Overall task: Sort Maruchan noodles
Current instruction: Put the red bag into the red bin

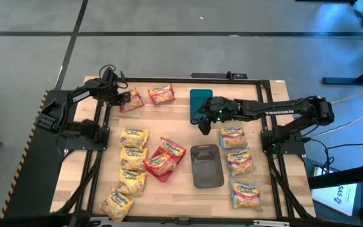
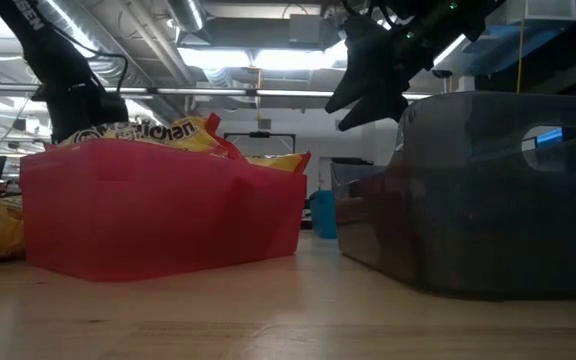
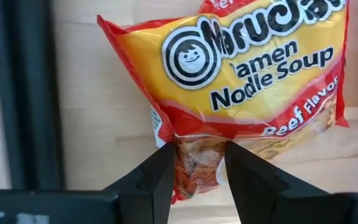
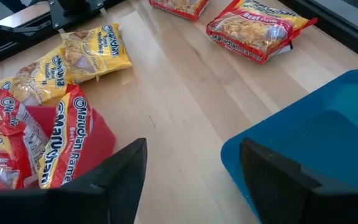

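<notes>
At the table's eleven o'clock corner, your left gripper [image 1: 123,96] sits over a red beef-flavor Maruchan packet [image 3: 247,81], its fingers [image 3: 160,180] a little apart with the packet's crimped end lying between them. From the left wrist view the end looks caught between the fingers, though you cannot be sure they are pressing on it. A second red packet [image 1: 161,94] lies just beside it toward three o'clock.

Your right gripper [image 1: 204,125] hangs near the table's centre, jaws standing wide and empty, at the six o'clock edge of the teal tray [image 1: 200,101]. The red tray [image 1: 161,174], just at seven o'clock of centre, already carries a couple of red packets [image 1: 166,155]. The grey tray [image 1: 207,166] at five o'clock looks bare. Yellow packets [image 1: 133,137] run in a column down the eight o'clock side and blue-and-pink packets [image 1: 233,137] down the four o'clock side, all on bare wood.

You seem to be mid-sort on the reds, with the left arm taking its next one. The next move calls for a firm pinch on that crimped end, a lift clear of its neighbour, then a carry toward five o'clock to the red tray, dropping it on the ones already there
</notes>
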You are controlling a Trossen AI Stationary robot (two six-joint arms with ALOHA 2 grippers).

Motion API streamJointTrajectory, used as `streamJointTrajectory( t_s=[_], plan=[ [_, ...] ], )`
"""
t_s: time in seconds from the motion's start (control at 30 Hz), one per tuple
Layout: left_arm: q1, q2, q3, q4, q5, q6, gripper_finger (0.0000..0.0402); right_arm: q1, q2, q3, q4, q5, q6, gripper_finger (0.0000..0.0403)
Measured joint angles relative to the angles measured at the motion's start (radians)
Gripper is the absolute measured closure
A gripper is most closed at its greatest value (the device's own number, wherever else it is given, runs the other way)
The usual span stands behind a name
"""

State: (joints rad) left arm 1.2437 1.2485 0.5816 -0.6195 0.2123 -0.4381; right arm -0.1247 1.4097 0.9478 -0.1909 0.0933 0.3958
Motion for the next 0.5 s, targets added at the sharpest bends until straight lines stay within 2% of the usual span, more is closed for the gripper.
streamJointTrajectory(
  t_s=[0.3,0.5],
  plan=[
    [0.0,0.016,0.0,0.01,-0.014,0.03,0.0275,0.0,0.0,0.0,0.0,-0.012,0.0,0.015],
    [0.0,0.016,0.001,0.009,-0.016,0.032,0.0338,0.0,0.0,0.0,0.0,-0.034,0.0,0.015]
  ],
)
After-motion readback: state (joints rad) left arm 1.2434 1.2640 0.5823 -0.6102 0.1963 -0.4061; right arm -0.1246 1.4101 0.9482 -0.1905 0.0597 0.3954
